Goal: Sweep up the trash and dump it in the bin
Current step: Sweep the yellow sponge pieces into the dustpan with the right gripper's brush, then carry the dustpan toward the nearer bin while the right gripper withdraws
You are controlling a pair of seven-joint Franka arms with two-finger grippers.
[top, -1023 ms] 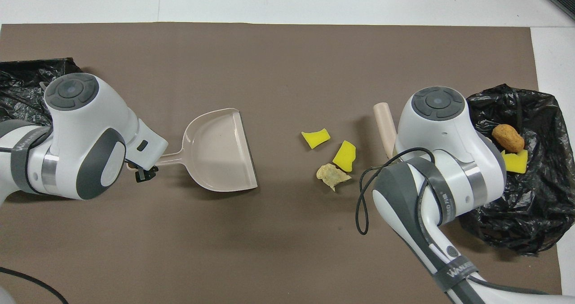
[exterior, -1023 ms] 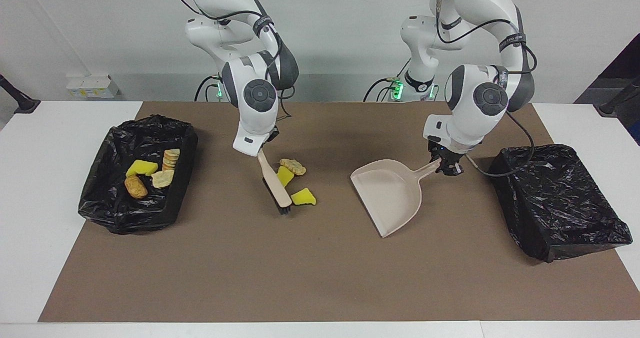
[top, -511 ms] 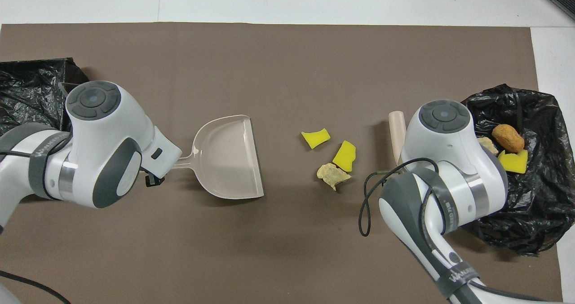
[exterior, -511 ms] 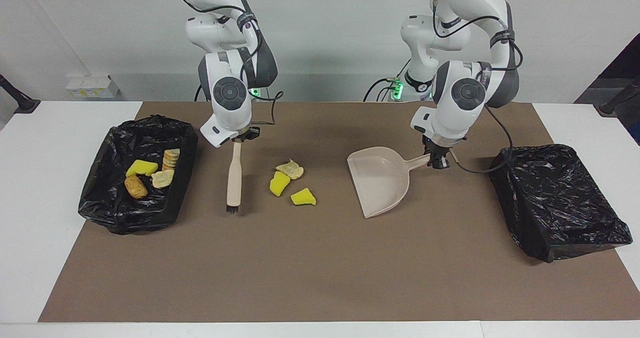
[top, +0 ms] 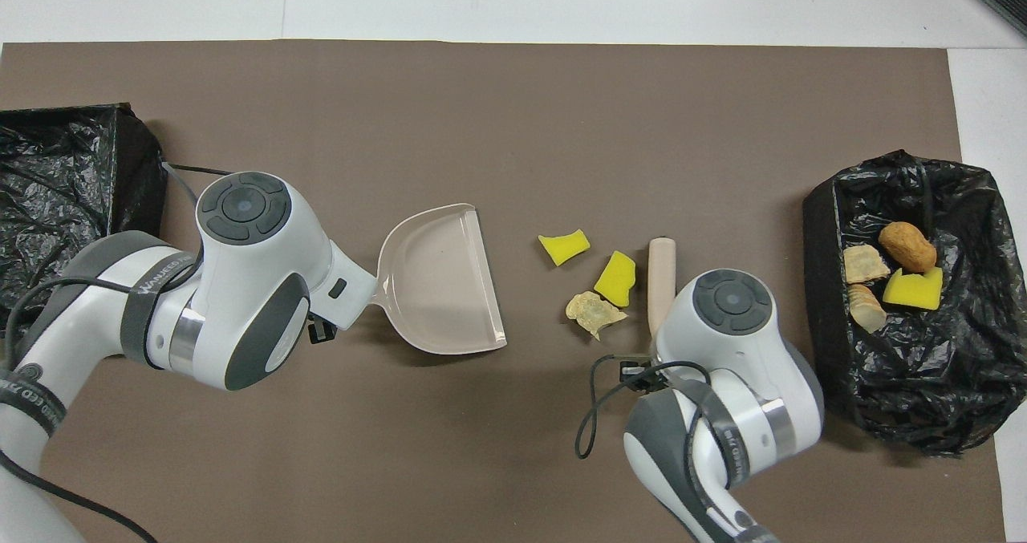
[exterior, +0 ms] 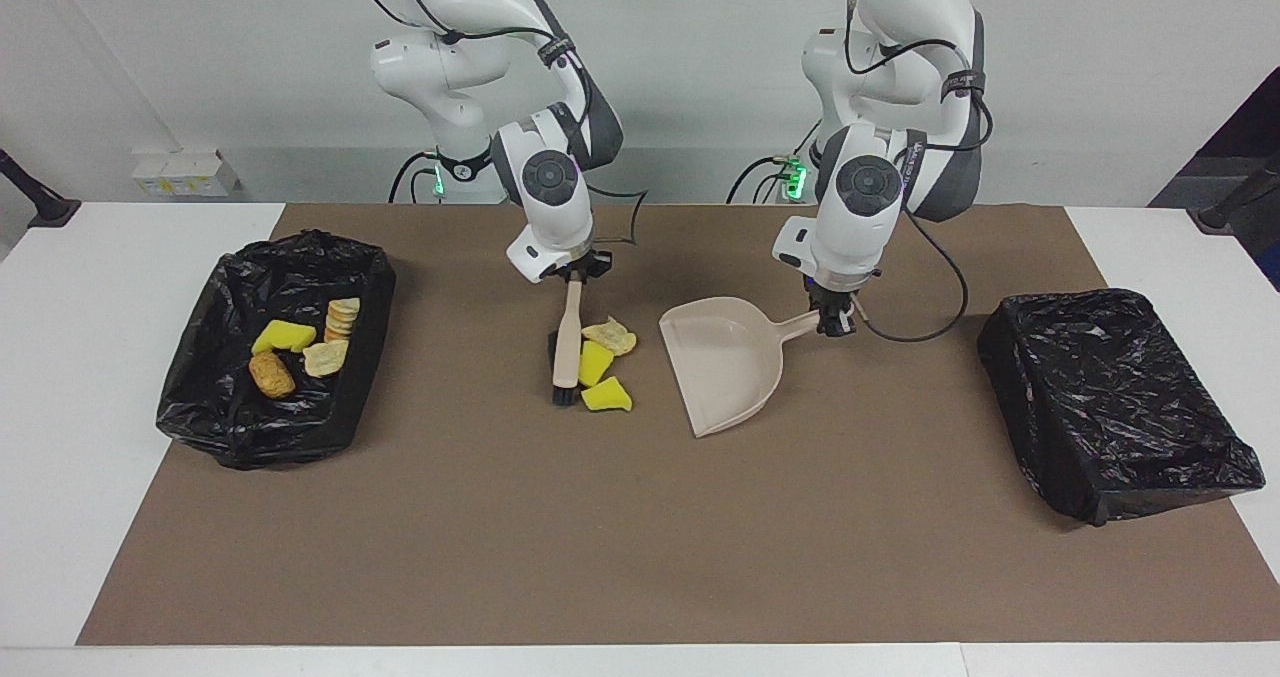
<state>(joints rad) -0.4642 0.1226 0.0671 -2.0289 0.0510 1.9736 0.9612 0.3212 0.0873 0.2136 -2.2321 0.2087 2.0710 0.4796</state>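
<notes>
The right gripper (exterior: 572, 275) clenched the brush (exterior: 566, 352), bristles pointing away from the robots beside the trash (exterior: 605, 365); the left gripper (exterior: 833, 323) clenched the dustpan (exterior: 725, 369) handle.

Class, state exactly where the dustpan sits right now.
The dustpan sits mid-table on the brown mat, held by the left gripper, its open mouth facing the loose scraps beside it.

A white table (exterior: 90, 377) carries a brown mat (exterior: 640, 537) over most of its top. At the mat's centre lie three loose scraps (exterior: 606, 394): two yellow wedges and one pale crumbly piece at their 12 o'clock. A beige dustpan (exterior: 725, 367) rests at their 3 o'clock. Black-lined bins sit at either end: one with trash (exterior: 270, 427) at 9 o'clock, the other (exterior: 1120, 407) at 3 o'clock.
</notes>
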